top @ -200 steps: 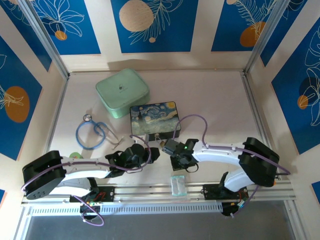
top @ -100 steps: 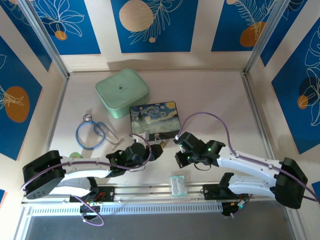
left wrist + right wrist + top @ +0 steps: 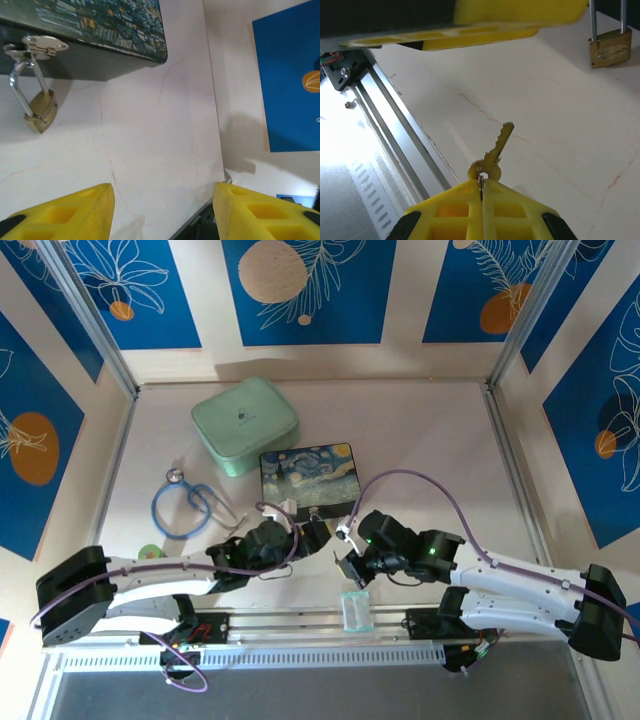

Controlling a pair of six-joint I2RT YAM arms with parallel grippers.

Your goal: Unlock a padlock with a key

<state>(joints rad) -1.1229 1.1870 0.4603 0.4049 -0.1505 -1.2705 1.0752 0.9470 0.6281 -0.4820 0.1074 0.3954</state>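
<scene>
The small brass padlock [image 3: 41,111] hangs by its silver shackle from the clasp [image 3: 35,45] on the front of the painted box [image 3: 308,478], its body resting on the table. It also shows in the right wrist view, the padlock [image 3: 610,46] at the upper right. My left gripper [image 3: 164,210] is open just in front of the box, off to the padlock's right, with nothing between its yellow fingers [image 3: 75,212]. My right gripper [image 3: 482,187] is shut on the ring of the key [image 3: 499,145], whose blade points out toward the padlock. From above, the left gripper [image 3: 316,536] and the right gripper [image 3: 348,562] sit close together.
A clear plastic packet [image 3: 356,608] lies by the front rail, under the right gripper. A mint green case [image 3: 245,425] stands behind the box and a blue stethoscope [image 3: 185,505] lies to its left. The metal rail [image 3: 395,145] runs close beside the key.
The left arm has reached a little further toward the box's front. The right arm's elbow has dropped down to the right, and its gripper has shifted slightly nearer.
</scene>
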